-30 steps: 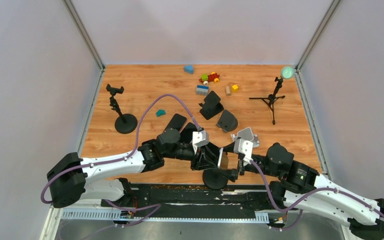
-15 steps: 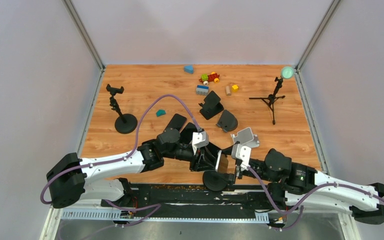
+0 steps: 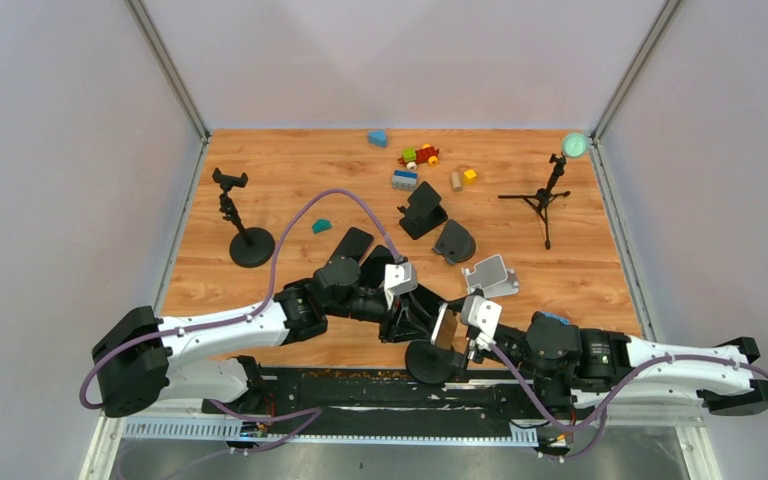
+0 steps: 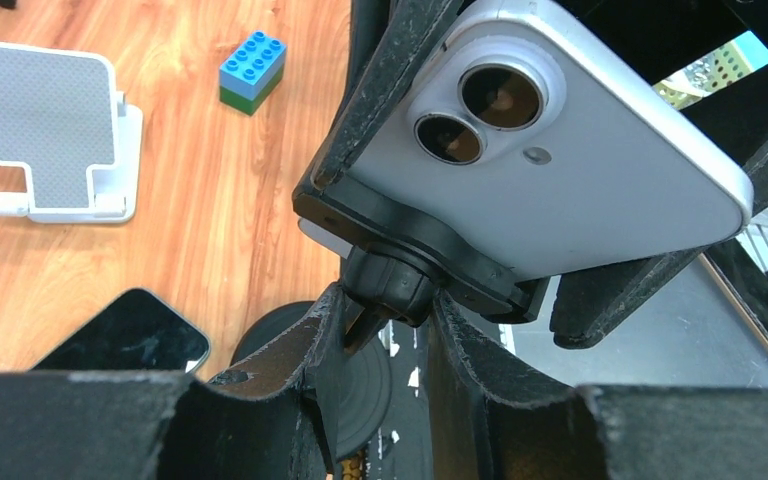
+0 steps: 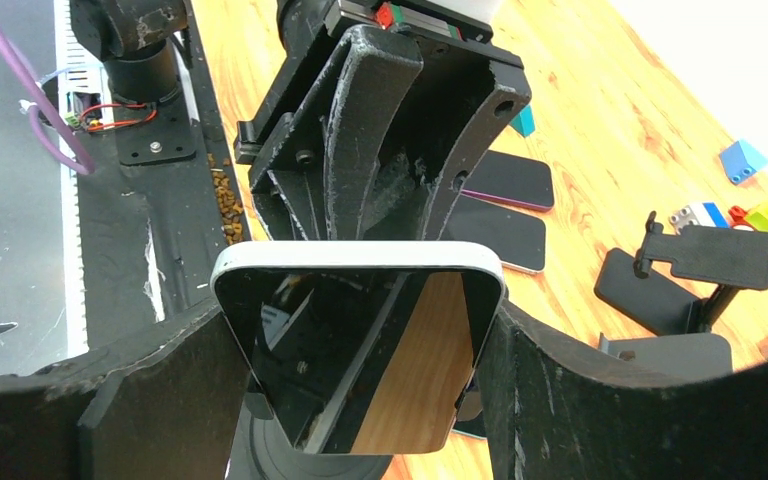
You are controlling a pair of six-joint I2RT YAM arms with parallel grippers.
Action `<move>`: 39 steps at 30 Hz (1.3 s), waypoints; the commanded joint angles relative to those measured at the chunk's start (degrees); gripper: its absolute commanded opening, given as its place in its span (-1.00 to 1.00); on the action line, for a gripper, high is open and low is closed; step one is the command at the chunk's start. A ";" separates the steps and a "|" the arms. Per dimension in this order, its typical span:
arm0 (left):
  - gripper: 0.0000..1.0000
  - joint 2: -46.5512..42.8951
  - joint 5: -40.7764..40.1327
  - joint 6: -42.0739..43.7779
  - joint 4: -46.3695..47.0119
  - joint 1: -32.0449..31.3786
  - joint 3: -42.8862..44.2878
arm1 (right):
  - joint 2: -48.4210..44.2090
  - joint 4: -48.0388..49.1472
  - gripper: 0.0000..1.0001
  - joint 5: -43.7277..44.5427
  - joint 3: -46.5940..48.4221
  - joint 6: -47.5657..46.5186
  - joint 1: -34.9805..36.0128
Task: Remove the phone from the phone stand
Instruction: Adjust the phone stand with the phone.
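The right gripper [image 5: 360,400] pinches the phone [image 5: 355,300] by its long edges, at the centre of the table's near edge. The left gripper [image 4: 380,340] is closed around the neck of the phone stand [image 4: 400,250], under its clamp. If the clamp grips harder than the fingers, the phone may slip or drag the stand over. No brand or writing is legible.
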 commanded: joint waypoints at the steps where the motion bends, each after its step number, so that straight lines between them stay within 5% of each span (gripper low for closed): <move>1: -1.00 -0.49 -19.08 -0.82 -3.26 5.18 -0.19 | -0.82 -3.27 -1.00 -4.29 2.87 6.18 3.65; 12: -1.00 -0.95 -17.39 -1.41 -1.28 5.30 -1.04 | -1.38 -1.07 -1.00 -5.74 2.04 4.14 3.68; 20: -1.00 1.39 -7.12 -0.50 2.02 5.30 0.67 | -1.22 5.07 -1.00 -11.23 -0.43 0.36 3.47; 22: -0.86 1.88 -4.62 -0.59 3.24 5.30 0.85 | -1.44 5.65 -1.00 -11.69 -0.60 0.30 3.02; 26: 0.02 2.08 -1.18 -0.46 4.85 5.19 0.89 | -3.61 6.49 -1.00 -13.29 -1.20 0.83 0.80; 30: 0.50 2.00 0.29 -0.11 5.60 4.85 0.72 | -5.14 7.22 -1.00 -13.18 -2.30 1.05 0.21; 32: 0.91 2.47 0.99 0.12 5.61 4.44 0.95 | -5.04 7.56 -1.00 -13.52 -2.42 1.08 0.08; 39: 1.00 4.11 1.52 0.59 6.03 1.91 2.18 | -4.38 8.24 -1.00 -13.56 -2.77 0.86 0.00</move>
